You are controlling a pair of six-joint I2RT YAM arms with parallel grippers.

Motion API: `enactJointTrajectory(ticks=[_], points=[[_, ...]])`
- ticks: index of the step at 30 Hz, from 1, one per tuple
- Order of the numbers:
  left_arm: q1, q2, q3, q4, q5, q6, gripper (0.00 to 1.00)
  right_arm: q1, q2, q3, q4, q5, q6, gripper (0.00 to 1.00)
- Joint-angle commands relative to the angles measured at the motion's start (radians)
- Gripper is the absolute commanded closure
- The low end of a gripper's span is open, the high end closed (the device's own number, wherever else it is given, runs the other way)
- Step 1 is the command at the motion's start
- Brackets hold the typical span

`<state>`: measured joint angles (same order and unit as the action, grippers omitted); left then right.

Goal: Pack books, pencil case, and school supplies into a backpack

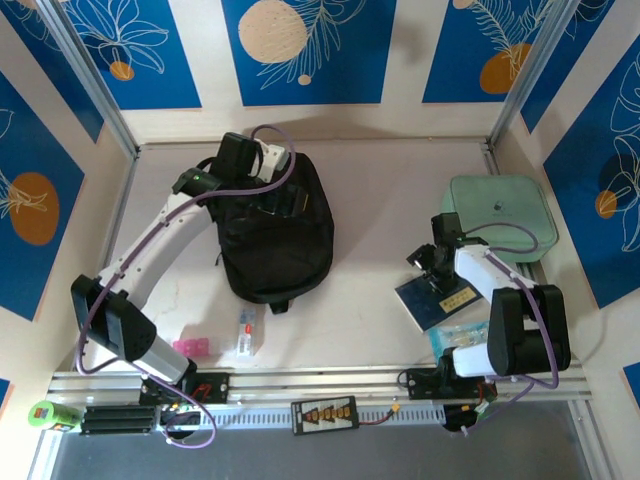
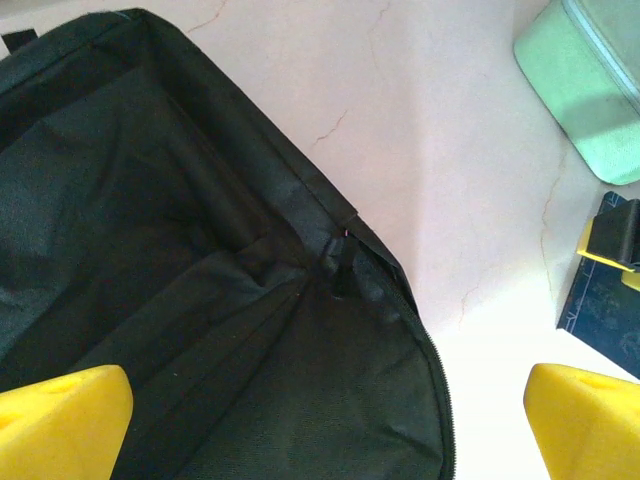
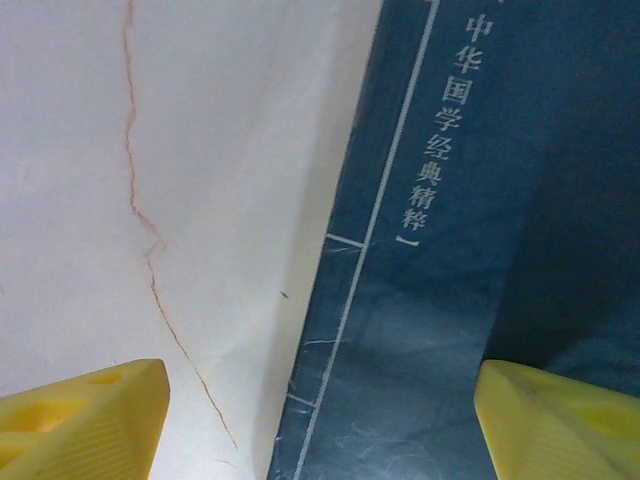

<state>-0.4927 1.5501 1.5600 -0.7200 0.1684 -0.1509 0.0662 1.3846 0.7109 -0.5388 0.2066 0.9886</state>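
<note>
left gripper (image 2: pixel 325 425) is hovering over the backpack (image 1: pixel 275 250); jaws are standing wide apart, gripping nothing; in the left wrist view black fabric and a zipper line are running under and between the yellow tips; backpack is lying flat on the table (image 1: pixel 390 190), left of centre, toward the far side; left arm is reaching in from the near left edge and covering the pack's far left corner; right gripper (image 3: pixel 320 430) is sitting low over the dark blue book (image 3: pixel 480 250); jaws are spread, not clamping anything; one tip is hanging over bare table, the other over the cover, with the book's edge running between them; white Chinese characters are showing on the cover; book is lying flat at the near right, just far of the right arm's base, well apart from the backpack; mint-green case (image 1: pixel 500 215) is sitting just beyond it at the far right; a pale blue thing (image 1: pixel 452 335) is peeking out under the right arm, near side of the book; can't tell what it is; a pink item (image 1: pixel 190 347) and a small clear item (image 1: pixel 246 332) are lying by the left arm's base, near side of the backpack
</note>
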Motion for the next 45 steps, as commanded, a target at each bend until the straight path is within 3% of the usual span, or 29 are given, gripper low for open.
enactJointTrajectory(ticks=[1, 15, 18, 23, 26, 37, 45], points=[[0.007, 0.017, -0.005, 0.013, 0.022, -0.03, 0.0, 0.03, 0.035, -0.002, 0.038, -0.078, 0.022, 0.2], [-0.013, 0.126, 0.008, 0.074, 0.169, -0.168, 0.0, 0.294, 0.222, 0.132, 0.224, -0.215, 0.042, 0.26], [-0.044, 0.161, 0.009, 0.097, 0.187, -0.196, 0.0, 0.317, 0.195, 0.166, 0.173, -0.173, 0.04, 0.28], [-0.116, 0.234, 0.041, 0.106, 0.181, -0.224, 0.0, 0.309, 0.034, 0.17, 0.019, 0.026, 0.048, 0.27], [-0.166, 0.283, 0.075, 0.119, 0.177, -0.238, 0.02, 0.275, -0.045, 0.126, -0.03, 0.074, 0.054, 0.27], [-0.304, 0.506, 0.253, 0.016, 0.111, -0.205, 0.13, 0.164, -0.165, -0.076, -0.045, 0.019, 0.132, 0.33], [-0.358, 0.658, 0.36, -0.049, 0.036, -0.173, 0.23, 0.147, -0.133, -0.116, 0.044, -0.077, 0.119, 0.5]])
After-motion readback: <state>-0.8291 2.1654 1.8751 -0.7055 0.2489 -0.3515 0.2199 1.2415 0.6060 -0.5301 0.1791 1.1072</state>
